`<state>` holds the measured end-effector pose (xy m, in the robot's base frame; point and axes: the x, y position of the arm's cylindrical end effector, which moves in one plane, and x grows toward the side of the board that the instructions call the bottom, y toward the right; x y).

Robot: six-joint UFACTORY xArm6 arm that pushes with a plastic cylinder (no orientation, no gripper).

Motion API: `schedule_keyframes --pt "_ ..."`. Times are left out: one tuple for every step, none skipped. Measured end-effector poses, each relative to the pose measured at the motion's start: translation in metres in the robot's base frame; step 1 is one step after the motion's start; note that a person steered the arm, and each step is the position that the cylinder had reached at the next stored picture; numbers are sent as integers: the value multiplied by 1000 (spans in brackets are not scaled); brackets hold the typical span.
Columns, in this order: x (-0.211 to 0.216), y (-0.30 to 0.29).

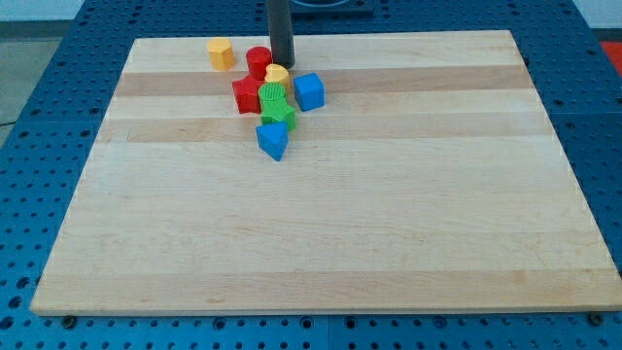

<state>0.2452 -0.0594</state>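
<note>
My tip (283,63) stands near the view's top, at the upper edge of a tight cluster of blocks. It is right beside the red cylinder (258,60) on its left and just above the small yellow block (277,74); whether it touches either I cannot tell. Below these sit a red block (247,95), a green block (275,97) and a second green piece (279,118). A blue cube (309,91) lies at the cluster's right. A blue triangular block (274,140) is the lowest of the group.
A yellow-orange block (221,52) stands alone to the left of the cluster, close to the top edge of the wooden board (321,224). Blue perforated table surface (58,58) surrounds the board.
</note>
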Motion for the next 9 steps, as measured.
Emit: schedule_keyframes --pt "-2 -7" --pt "38 -26" --pt "68 -50" --pt "91 -53" --pt "120 -52" --pt "169 -38" --pt "221 -28" --pt "255 -13" --pt "233 -24"
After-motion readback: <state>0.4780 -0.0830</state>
